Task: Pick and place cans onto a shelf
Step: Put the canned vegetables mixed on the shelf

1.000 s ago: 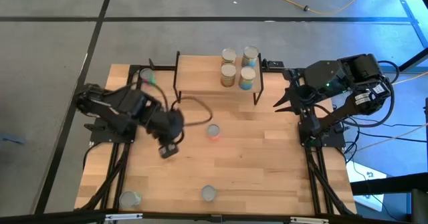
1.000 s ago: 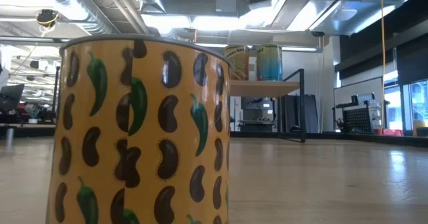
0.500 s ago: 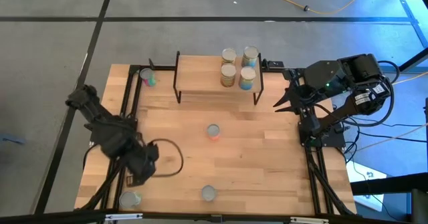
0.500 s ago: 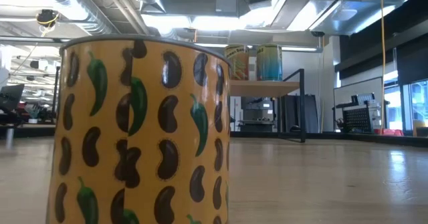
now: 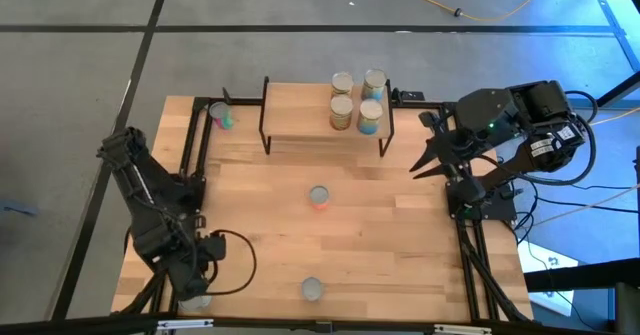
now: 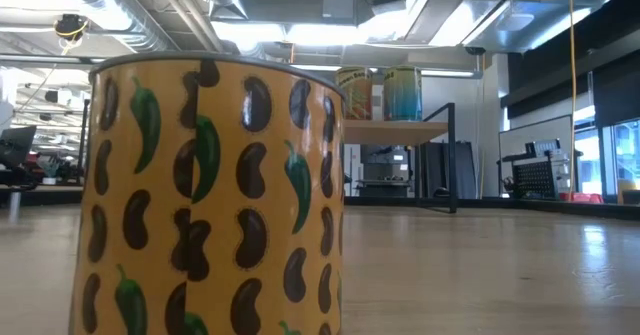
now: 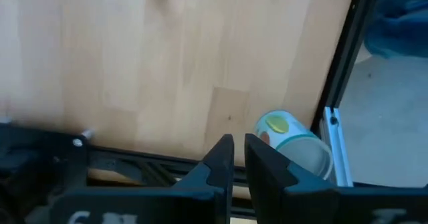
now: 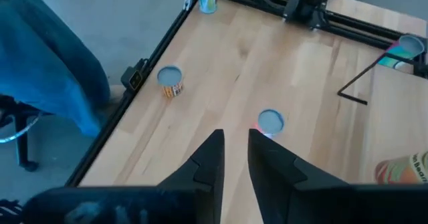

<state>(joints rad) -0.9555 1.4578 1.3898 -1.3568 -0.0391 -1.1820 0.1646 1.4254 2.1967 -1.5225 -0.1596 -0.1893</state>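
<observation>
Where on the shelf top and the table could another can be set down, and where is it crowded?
The shelf is bare on its left and middle planks; four cans crowd its right end. On the table, open wood lies right of the centre can and between it and the front-edge can. The front-left corner is tight: the left end effector hangs by a can.

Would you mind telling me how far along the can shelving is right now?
Done: four cans stand on the light wood shelf with black wire legs. In hand: nothing held; the left gripper hovers over the pale green-labelled can at the table's near left corner. The right gripper waits beside the shelf. Left: that can, the orange-red can mid-table, the yellow bean-patterned can, and the pink-and-teal can.
</observation>
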